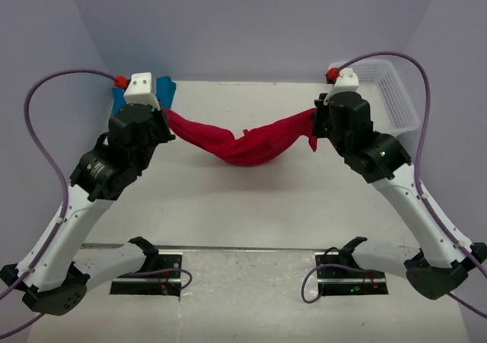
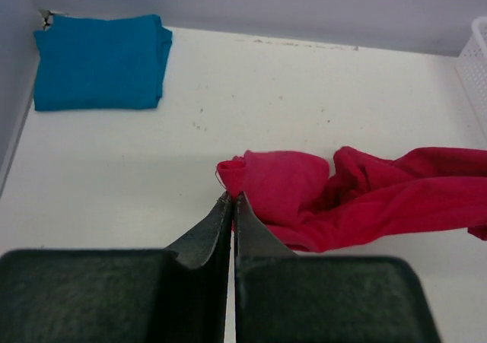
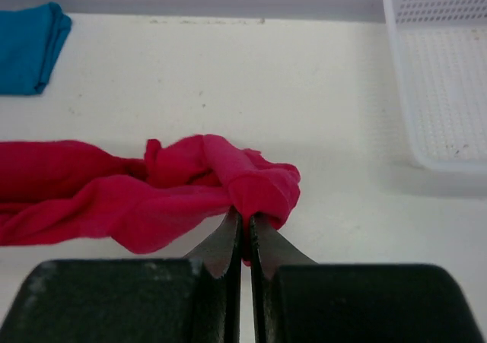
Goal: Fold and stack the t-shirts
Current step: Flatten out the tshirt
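The bright red t-shirt [image 1: 247, 147] hangs bunched and twisted between my two grippers, sagging in the middle above the table. My left gripper [image 1: 166, 113] is shut on its left end; in the left wrist view the jaws [image 2: 232, 197] pinch the cloth's edge [image 2: 365, 198]. At the other end my right gripper [image 1: 316, 115] is shut as well, with a wad of red cloth [image 3: 114, 198] caught between its jaws [image 3: 245, 215]. The teal-blue t-shirt [image 2: 99, 61] lies folded in the back left corner, mostly hidden behind the left arm [image 1: 118, 100] in the top view.
A white plastic mesh basket [image 1: 392, 92] stands at the back right, against the wall; its rim shows in the right wrist view [image 3: 441, 77]. Walls close the table on the left, back and right.
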`<action>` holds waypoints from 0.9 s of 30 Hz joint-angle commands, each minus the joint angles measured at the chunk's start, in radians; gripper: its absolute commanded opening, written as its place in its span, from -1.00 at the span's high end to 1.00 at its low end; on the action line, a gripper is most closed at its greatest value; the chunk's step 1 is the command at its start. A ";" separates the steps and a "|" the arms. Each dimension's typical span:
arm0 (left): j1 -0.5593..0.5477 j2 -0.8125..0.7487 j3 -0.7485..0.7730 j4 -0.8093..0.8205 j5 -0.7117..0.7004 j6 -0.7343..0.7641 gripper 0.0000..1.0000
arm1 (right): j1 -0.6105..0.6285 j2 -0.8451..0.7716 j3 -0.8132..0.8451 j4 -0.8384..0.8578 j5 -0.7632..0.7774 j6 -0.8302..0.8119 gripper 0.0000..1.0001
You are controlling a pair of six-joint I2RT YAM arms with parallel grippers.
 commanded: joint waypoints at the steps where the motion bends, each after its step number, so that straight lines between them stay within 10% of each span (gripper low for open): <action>1: -0.004 -0.096 0.077 -0.083 -0.064 0.062 1.00 | -0.002 -0.089 0.113 -0.015 0.023 -0.068 1.00; 27: -0.004 -0.239 0.467 -0.249 0.025 0.131 1.00 | -0.002 -0.360 0.412 -0.172 -0.196 -0.127 1.00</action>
